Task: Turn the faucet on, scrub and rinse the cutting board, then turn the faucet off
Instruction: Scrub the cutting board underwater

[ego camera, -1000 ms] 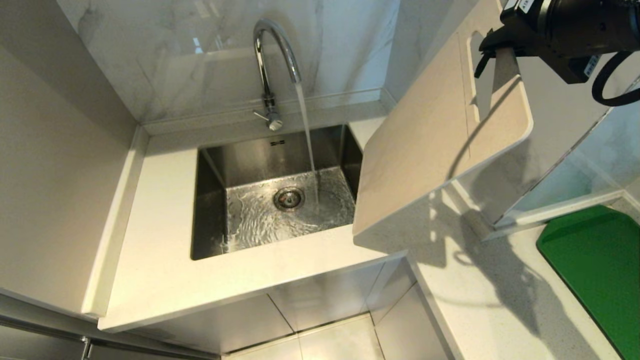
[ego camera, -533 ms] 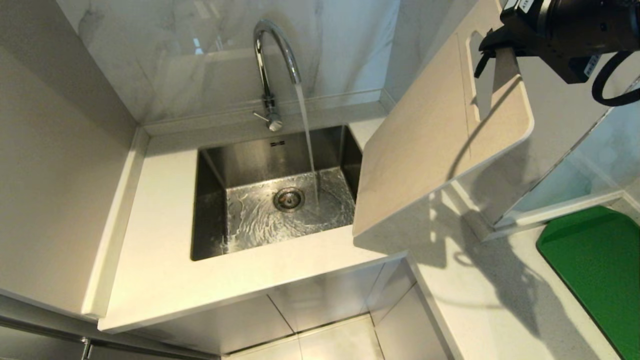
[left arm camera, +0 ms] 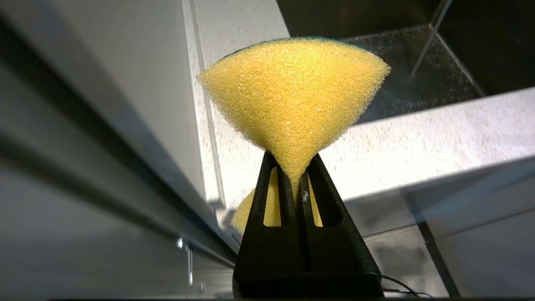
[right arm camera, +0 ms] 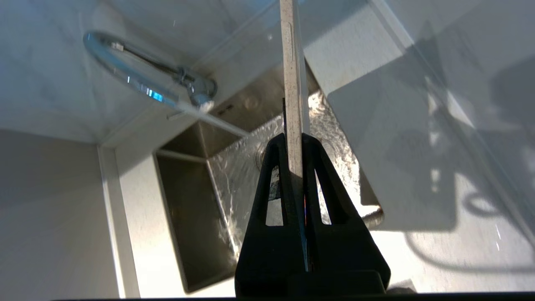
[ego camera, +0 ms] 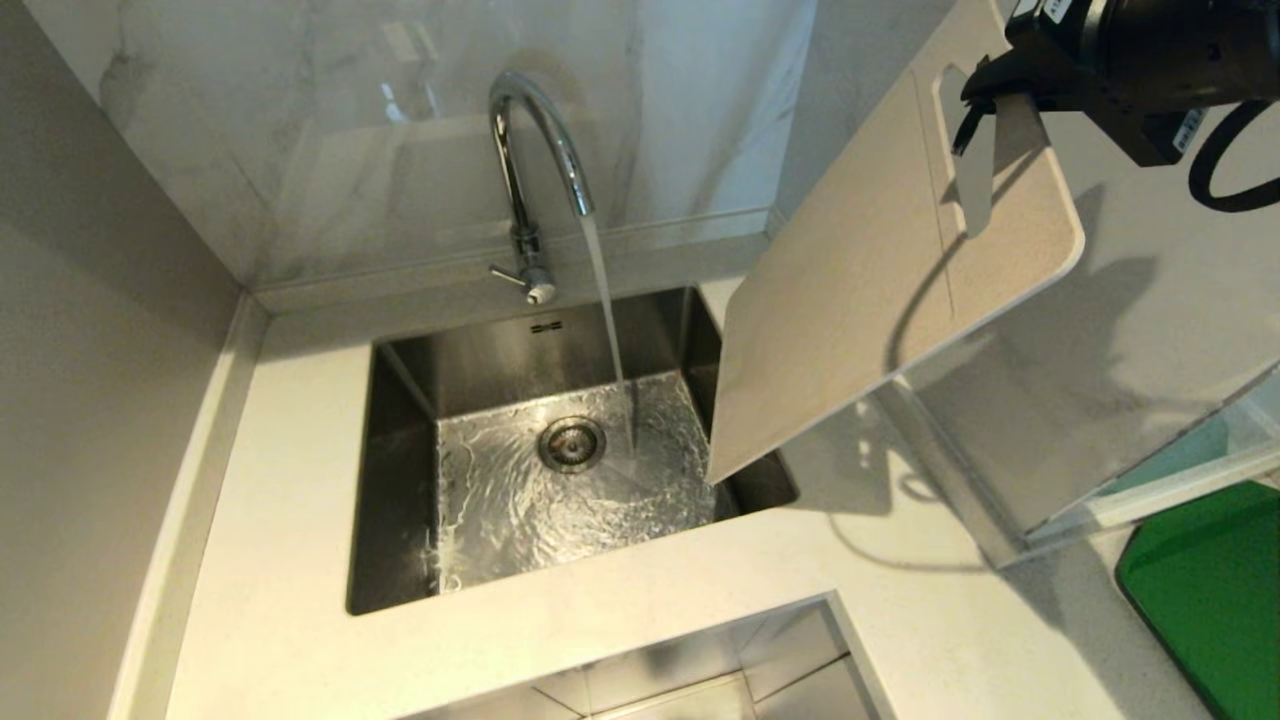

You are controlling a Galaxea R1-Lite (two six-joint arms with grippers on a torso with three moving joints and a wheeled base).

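The chrome faucet (ego camera: pixel 530 130) runs, its stream falling onto the sink floor beside the drain (ego camera: pixel 572 443). My right gripper (ego camera: pixel 985 85) at the upper right is shut on the slot-handle end of the off-white cutting board (ego camera: pixel 860 280). The board hangs tilted in the air, its lower corner over the sink's right side, clear of the stream. In the right wrist view the board's thin edge (right arm camera: pixel 292 83) runs between the gripper (right arm camera: pixel 294 142) fingers. My left gripper (left arm camera: pixel 292 161), outside the head view, is shut on a pinched yellow sponge (left arm camera: pixel 292 96) above the counter near its front edge.
The steel sink (ego camera: pixel 400 480) is set in a pale countertop (ego camera: pixel 300 650) in a corner of marble walls. The faucet's small lever (ego camera: pixel 525 285) juts out at its base. A green board (ego camera: pixel 1210 590) lies on the counter at the far right. A cabinet front shows below the counter.
The whole head view has shifted: the sink sits lower and larger in the picture. The held board's lower corner now hangs over the sink's right side. Both grips are unchanged.
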